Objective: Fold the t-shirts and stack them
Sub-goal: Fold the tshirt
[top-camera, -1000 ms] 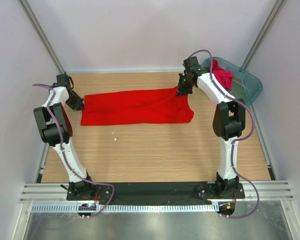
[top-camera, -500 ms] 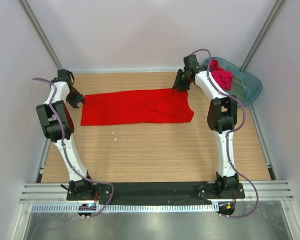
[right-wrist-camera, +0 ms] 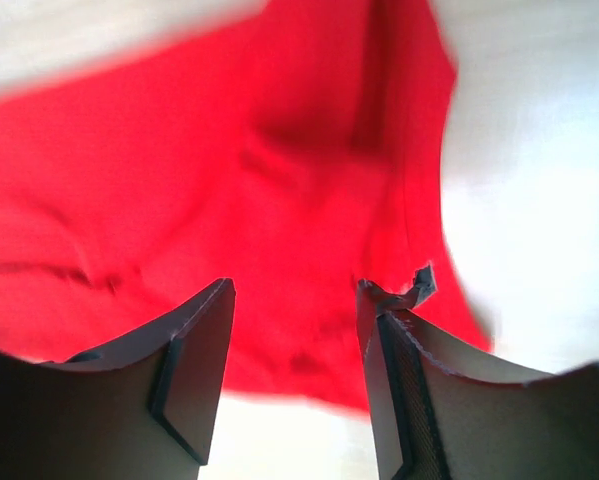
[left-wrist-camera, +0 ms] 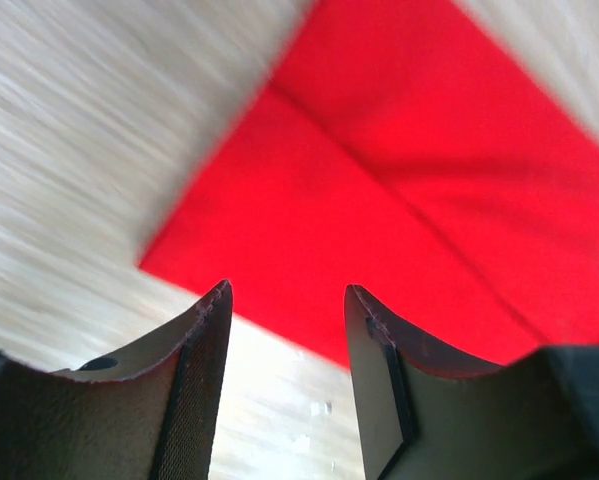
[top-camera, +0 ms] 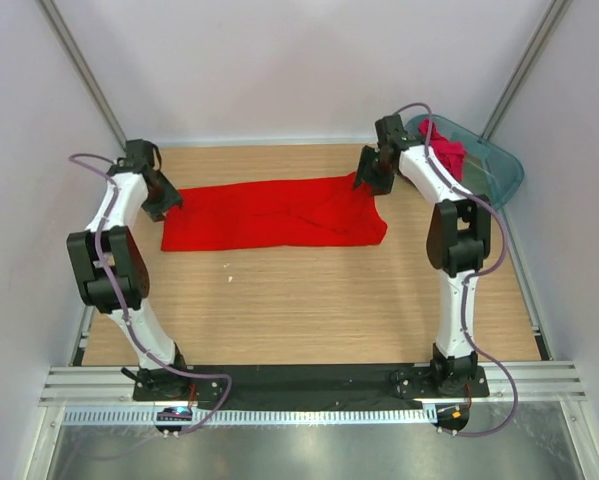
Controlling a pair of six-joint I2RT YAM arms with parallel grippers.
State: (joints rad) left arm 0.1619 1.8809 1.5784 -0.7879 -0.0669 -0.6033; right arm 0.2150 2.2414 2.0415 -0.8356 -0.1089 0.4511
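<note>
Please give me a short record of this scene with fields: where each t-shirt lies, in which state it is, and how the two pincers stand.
red t-shirt: flat on the table, a long band from left to right, a fold line visible
darker t-shirt: crumpled in the teal tub, at the far right corner
left pincer: open, over the far left corner of the red t-shirt, holds nothing
right pincer: open, over the far right corner of the red t-shirt, holds nothing
stack: not yet begun
</note>
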